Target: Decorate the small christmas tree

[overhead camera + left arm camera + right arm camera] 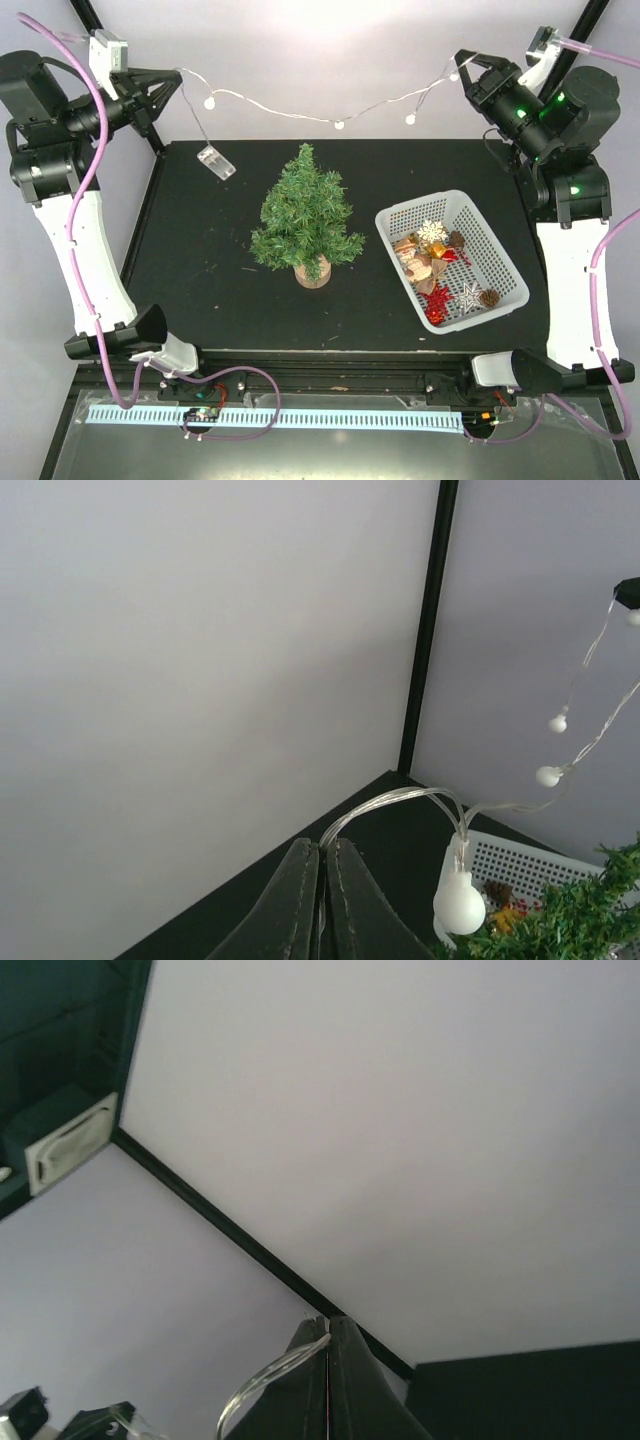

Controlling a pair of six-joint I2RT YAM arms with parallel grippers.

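The small christmas tree (305, 215) stood upright on its wooden stump near the middle of the black desk (200, 285). Just to its right, apart from it, sat a white mesh basket (500, 268). The basket held a white snowflake (432, 232), a silver star (470, 295), red star-shaped ornaments (437, 303), brown wooden pieces (420, 266) and a pine cone (489, 298).

Above the desk's far edge a light string (339, 125) sagged between the two arms. The left gripper (176, 78) had its fingers pressed together on one end of the wire, and the right gripper (462, 68) was clamped on the other end. The string's clear battery box (217, 162) was at the rear left of the desk; whether it rested there or hung was unclear.
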